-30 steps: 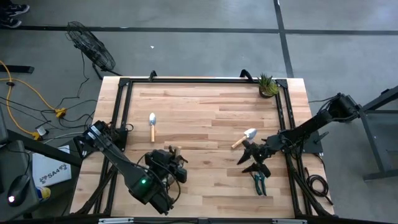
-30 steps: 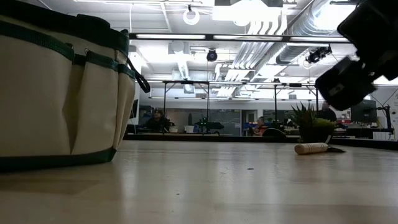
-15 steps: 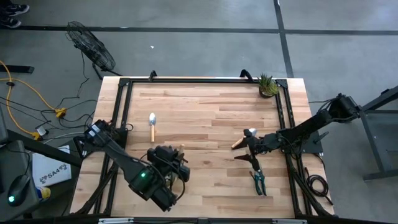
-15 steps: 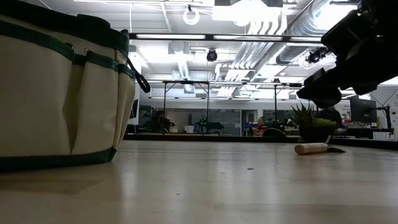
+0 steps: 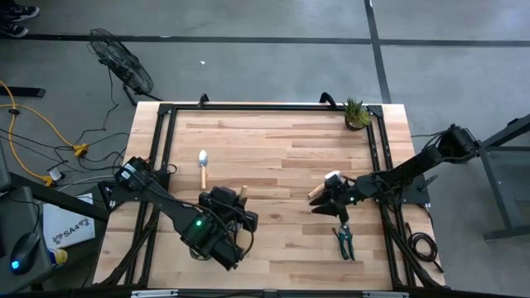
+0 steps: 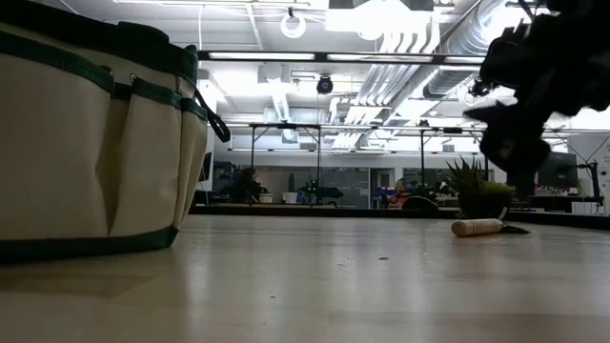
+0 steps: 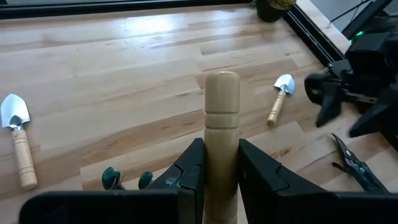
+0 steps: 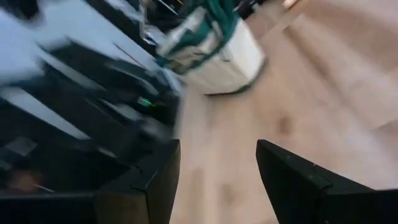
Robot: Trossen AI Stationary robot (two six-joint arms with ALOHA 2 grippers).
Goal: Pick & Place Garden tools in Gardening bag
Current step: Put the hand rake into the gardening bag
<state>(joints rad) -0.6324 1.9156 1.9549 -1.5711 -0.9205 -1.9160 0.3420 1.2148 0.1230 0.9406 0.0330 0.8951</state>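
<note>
Fingers of the left gripper [image 7: 221,165] are clamped on a wooden tool handle [image 7: 221,106], directly above what seems to be the gardening bag [image 6: 91,143]. The right gripper [image 8: 214,168] hangs half open and empty over a trowel [image 5: 325,184], pruners [image 5: 344,242] just beside it. Another trowel [image 5: 203,166] lies near the left gripper.

Beige gardening bag [image 6: 91,143] with dark green trim; pale wooden handle [image 7: 221,134]; silver-bladed trowel [image 7: 18,146] (tan handle) at 9 o'clock; light-striped wooden table [image 5: 273,141]; green plant [image 5: 357,113].
</note>
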